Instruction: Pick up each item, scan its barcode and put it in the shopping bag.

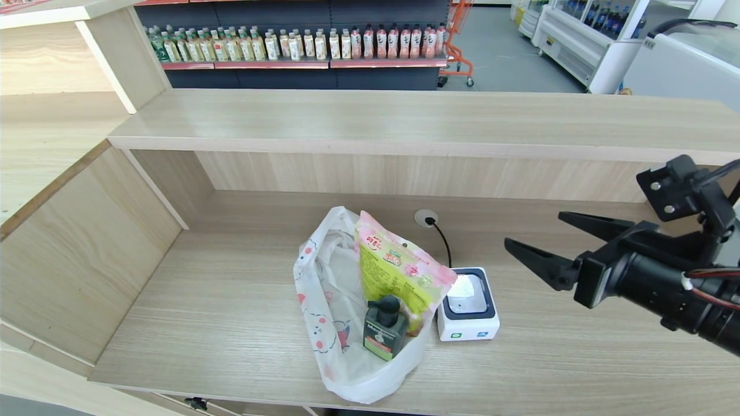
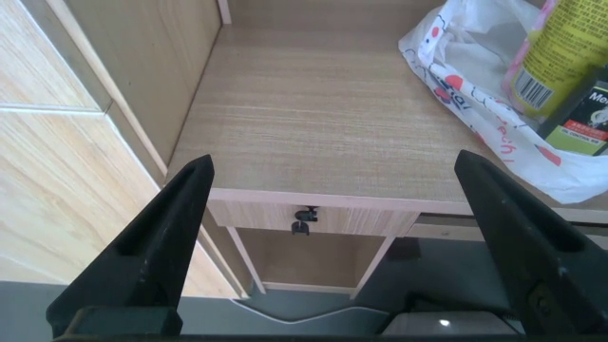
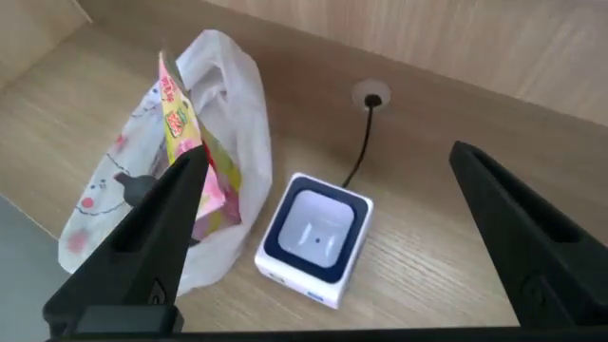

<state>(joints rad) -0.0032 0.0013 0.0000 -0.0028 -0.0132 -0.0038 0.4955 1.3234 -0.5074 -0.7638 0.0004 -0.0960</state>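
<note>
**Table** [image 1: 219, 312]: pale wood-grain laminate, flat and matt, set in a recess with a raised ledge behind. It carries everything listed below.

**Bag** [image 1: 324, 300]: thin white plastic film printed with pink figures, crumpled and limp. It lies at the centre of the table with its mouth slumped open towards the scanner. Judged, this keeps the path from scan to drop short.

**Right gripper** [image 1: 533, 229]: black, with two tapered rigid fingers. It hangs above the table to the right of the scanner, well apart from the bag. The jaws are spread wide and hold nothing.

**Left gripper** [image 2: 334, 163]: same build. It sits off the table's near edge, left of the bag. The jaws are fully parted and empty.

**Pouch** [image 1: 393, 271]: glossy yellow-green foil with pink borders, flat and flexible. It stands tilted inside the bag with its upper part sticking out past the bag's mouth.

**Scanner** [image 1: 468, 306]: a white hard-plastic cube with rounded corners and a dark-framed glass window facing up. It stands just beside the bag on the right.

**Bottle** [image 1: 384, 335]: dark and rigid, with a black pump head. It rests upright in the bag against the lower part of the pouch.

**Cable** [image 1: 444, 242]: thin and black, running from the scanner to a round port in the table behind.

Judgement: both items seen are already bagged, and the arms are clear of them.
</note>
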